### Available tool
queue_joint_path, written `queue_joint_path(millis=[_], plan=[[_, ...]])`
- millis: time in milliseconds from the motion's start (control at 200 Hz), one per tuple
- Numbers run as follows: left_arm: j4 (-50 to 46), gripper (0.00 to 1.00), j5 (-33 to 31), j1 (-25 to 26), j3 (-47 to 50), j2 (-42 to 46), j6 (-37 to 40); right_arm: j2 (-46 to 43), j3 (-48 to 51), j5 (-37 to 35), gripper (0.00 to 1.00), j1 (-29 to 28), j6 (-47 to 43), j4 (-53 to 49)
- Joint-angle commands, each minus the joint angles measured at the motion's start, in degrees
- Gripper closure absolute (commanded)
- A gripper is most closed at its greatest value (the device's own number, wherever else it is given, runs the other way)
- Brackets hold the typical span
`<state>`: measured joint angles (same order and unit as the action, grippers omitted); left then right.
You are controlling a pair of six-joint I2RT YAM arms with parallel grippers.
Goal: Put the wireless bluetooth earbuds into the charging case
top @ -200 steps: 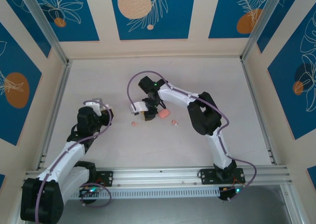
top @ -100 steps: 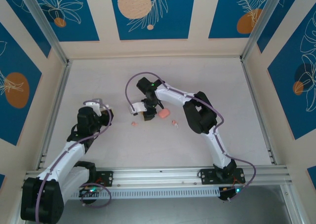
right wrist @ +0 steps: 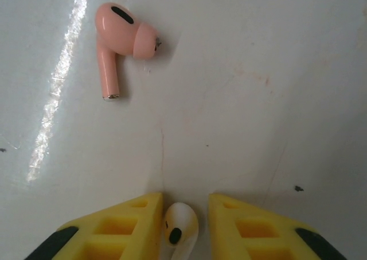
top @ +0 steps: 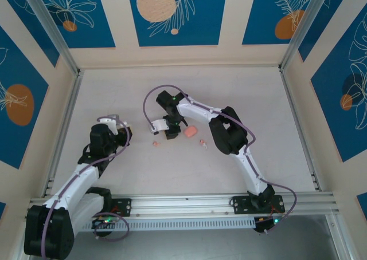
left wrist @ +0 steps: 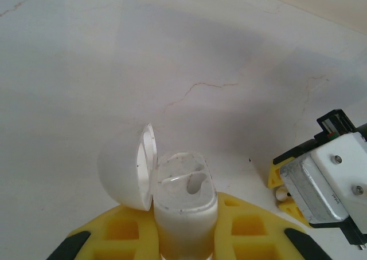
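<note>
My left gripper point(left wrist: 186, 217) is shut on a white charging case point(left wrist: 186, 197), held upright with its lid point(left wrist: 123, 168) swung open to the left. One socket inside it looks hollow. My right gripper point(right wrist: 184, 205) is down at the table, open. Its yellow fingers point(right wrist: 129, 220) straddle a white earbud point(right wrist: 180, 225), which touches the left one and leaves a slim gap on the right. A pink earbud point(right wrist: 117, 39) lies on the table ahead of it. From above, two pink earbuds point(top: 155, 144) point(top: 203, 142) and a small pink case point(top: 190, 132) lie beside the right gripper point(top: 170, 135).
The left gripper point(top: 121, 131) hovers left of centre, a short way from the right one, whose body point(left wrist: 321, 180) shows at the left wrist view's right edge. Aluminium rails point(top: 63, 128) border the white table point(top: 183, 88) on both sides.
The right arm has shifted slightly left, bringing its gripper closer to the left pink earbud. The left arm has not moved.
</note>
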<state>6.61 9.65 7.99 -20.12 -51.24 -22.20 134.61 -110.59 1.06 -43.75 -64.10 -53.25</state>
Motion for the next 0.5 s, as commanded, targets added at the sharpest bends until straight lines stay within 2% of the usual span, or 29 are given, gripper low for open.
queue_joint_path(millis=[0,260,495], plan=[[1.17,0.85,1.16,-0.87,0.43,-0.20,-0.22,1.28,-1.07,-0.69,0.77,-0.46,0.49,-2.12],[0.44,0.86,1.32,-0.87,0.17,-0.15,0.66,0.56,-1.33,-1.16,0.89,-0.64,1.07,-1.64],[3.94,0.87,4.89,-0.79,0.36,-1.50,2.41,-4.27,0.54,1.50,0.90,0.22,5.15,-0.32]])
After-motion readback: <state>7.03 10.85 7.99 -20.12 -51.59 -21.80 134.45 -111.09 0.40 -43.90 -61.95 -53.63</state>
